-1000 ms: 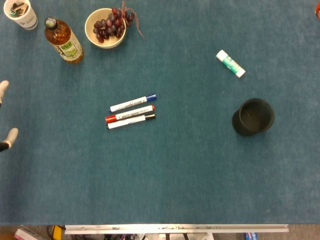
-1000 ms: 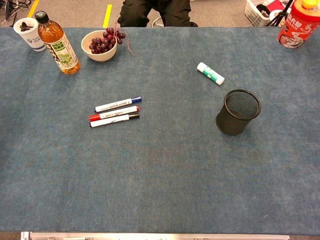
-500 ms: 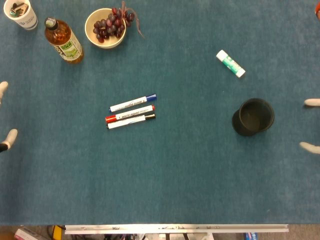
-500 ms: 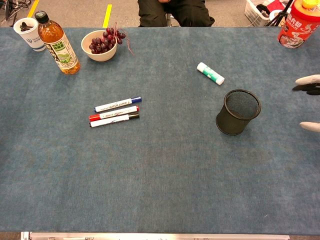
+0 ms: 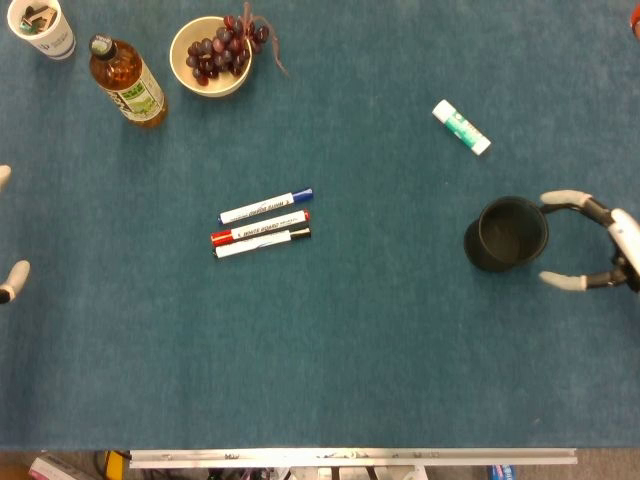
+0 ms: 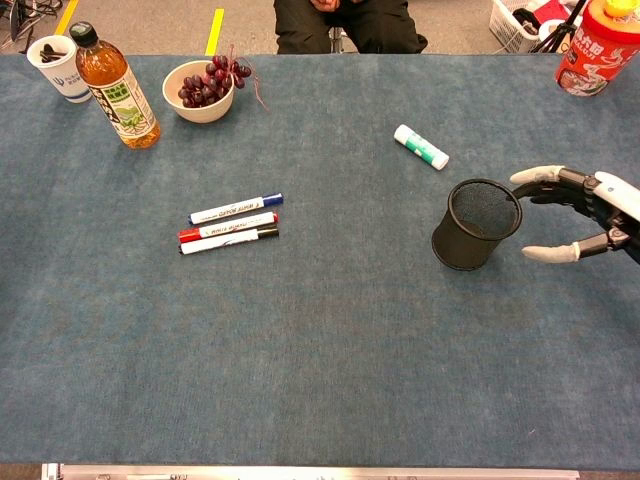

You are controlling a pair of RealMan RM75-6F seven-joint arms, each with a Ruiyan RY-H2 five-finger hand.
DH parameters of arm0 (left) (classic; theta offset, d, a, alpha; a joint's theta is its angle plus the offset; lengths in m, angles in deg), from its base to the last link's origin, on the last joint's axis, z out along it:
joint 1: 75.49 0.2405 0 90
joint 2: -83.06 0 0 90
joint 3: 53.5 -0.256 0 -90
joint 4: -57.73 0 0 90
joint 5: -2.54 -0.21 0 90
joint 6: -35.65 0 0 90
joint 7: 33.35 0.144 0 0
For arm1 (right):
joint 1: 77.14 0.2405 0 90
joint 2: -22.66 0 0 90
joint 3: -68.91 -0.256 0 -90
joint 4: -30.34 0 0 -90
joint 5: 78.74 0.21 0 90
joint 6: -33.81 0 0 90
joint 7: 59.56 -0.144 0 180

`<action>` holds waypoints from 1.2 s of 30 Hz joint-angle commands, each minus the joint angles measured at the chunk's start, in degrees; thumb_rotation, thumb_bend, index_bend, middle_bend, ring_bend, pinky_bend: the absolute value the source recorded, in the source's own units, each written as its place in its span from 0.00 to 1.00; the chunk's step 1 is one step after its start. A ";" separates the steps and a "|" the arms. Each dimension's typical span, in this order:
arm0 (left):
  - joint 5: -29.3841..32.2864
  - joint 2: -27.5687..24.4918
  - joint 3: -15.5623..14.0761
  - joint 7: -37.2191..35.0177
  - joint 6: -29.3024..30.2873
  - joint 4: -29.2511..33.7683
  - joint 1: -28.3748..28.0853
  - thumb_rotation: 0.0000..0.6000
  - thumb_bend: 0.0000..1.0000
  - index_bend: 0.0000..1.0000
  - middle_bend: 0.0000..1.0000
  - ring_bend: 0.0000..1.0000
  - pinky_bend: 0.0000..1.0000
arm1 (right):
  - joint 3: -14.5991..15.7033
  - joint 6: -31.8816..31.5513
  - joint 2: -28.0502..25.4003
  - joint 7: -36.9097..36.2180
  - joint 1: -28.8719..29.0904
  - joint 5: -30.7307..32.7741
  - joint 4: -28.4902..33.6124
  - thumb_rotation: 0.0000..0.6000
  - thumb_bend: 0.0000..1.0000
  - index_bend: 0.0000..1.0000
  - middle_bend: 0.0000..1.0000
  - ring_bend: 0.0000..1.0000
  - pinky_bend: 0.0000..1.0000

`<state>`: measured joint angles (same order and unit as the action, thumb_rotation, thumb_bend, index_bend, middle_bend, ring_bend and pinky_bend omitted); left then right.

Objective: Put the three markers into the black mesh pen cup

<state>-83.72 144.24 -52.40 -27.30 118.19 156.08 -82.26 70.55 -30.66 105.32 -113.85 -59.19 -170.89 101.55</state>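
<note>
Three white-barrelled markers lie side by side left of centre: blue-capped (image 5: 265, 207) (image 6: 236, 209), red-capped (image 5: 258, 228) (image 6: 227, 228) and black-capped (image 5: 262, 243) (image 6: 228, 239). The black mesh pen cup (image 5: 507, 233) (image 6: 476, 223) stands upright at the right, and nothing shows inside it. My right hand (image 5: 592, 241) (image 6: 582, 213) hovers just right of the cup, its fingers spread toward it, holding nothing and not touching it. Only two fingertips of my left hand (image 5: 14, 276) show at the left edge of the head view, set apart, far from the markers.
A tea bottle (image 5: 127, 82) (image 6: 113, 88), a bowl of grapes (image 5: 210, 53) (image 6: 203, 87) and a paper cup (image 5: 42, 28) (image 6: 58, 66) stand at the back left. A glue stick (image 5: 461, 127) (image 6: 421, 147) lies behind the pen cup. A red container (image 6: 597, 47) stands at the back right corner.
My right hand has come in from the right edge to just beside the pen cup. The left fingertips have drifted slightly toward the edge. The markers and cup have not moved.
</note>
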 commanded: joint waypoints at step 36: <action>-1.37 -3.29 -1.45 -3.36 -1.53 1.61 -0.07 1.00 0.25 0.00 0.00 0.01 0.02 | 0.05 -0.34 15.79 -1.36 7.80 -1.39 -14.61 1.00 0.14 0.33 0.37 0.26 0.26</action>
<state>-85.09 140.97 -53.87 -30.67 116.67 157.67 -82.31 70.63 -30.36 120.40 -114.84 -51.56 -172.01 87.77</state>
